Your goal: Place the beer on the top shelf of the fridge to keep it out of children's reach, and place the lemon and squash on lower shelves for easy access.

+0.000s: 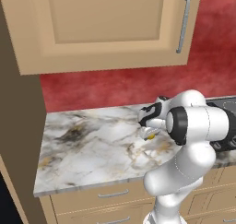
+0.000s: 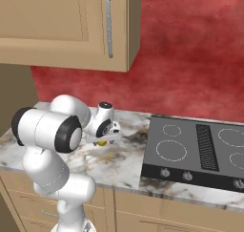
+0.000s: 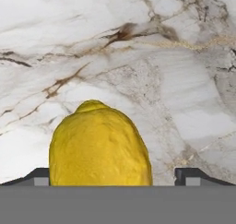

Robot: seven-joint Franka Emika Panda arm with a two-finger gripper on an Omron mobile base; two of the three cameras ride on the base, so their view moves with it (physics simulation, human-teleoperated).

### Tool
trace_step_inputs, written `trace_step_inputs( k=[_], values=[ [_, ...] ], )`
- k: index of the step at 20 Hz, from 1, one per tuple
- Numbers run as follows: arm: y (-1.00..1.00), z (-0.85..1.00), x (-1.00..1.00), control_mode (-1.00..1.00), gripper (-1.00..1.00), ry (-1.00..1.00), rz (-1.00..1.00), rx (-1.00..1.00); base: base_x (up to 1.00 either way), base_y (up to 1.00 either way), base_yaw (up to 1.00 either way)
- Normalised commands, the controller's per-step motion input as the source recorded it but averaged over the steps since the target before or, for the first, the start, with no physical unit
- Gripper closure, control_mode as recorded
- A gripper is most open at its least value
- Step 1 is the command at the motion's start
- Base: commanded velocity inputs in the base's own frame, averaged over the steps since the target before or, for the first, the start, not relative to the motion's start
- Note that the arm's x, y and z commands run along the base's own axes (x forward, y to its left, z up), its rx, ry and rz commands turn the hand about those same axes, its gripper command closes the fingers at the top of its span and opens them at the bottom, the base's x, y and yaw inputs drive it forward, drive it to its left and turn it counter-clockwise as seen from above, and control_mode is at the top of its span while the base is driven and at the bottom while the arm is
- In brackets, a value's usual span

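The lemon (image 3: 99, 144), bright yellow and oval, lies on the marble counter (image 3: 175, 80) and looms large low in the hand view. My gripper (image 3: 114, 177) is open and lowered over it, one dark fingertip (image 3: 39, 177) to the lemon's left and the other to its right, with a gap on the right side. From the base views the gripper (image 1: 150, 132) (image 2: 102, 138) points down at the counter with a bit of the lemon (image 1: 150, 136) (image 2: 100, 142) showing under it. The beer, the squash and the fridge are out of view.
A black cooktop (image 2: 200, 150) lies on the counter to the right of the hand. Tan wall cupboards (image 1: 106, 25) hang above and drawers (image 1: 110, 195) run below. A tall brown side panel (image 1: 18, 126) closes off the counter's left end. A red wall (image 2: 190, 59) backs the counter.
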Motion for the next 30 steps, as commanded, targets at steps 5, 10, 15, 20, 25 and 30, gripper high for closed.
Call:
trace_step_inputs(
  k=[5,10,15,20,25,30],
  values=[
    [0.01,-0.07,0.00,-1.00,-1.00,0.00,0.01,0.00,0.00,0.00,0.00],
    [0.10,-0.14,0.00,-1.00,-1.00,0.00,0.04,0.00,0.00,0.00,0.00],
    [0.25,-0.15,0.00,-1.00,-1.00,-0.07,0.09,0.00,0.00,0.00,0.00],
    [0.16,-0.21,0.00,-1.00,-1.00,-0.04,0.08,0.00,0.00,0.00,0.00],
    [0.00,-0.44,-0.12,-1.00,1.00,0.03,0.01,0.00,0.00,0.00,0.00],
    [0.00,-0.38,-0.26,-1.00,1.00,0.09,0.00,-0.01,0.00,0.00,0.00]
  ],
)
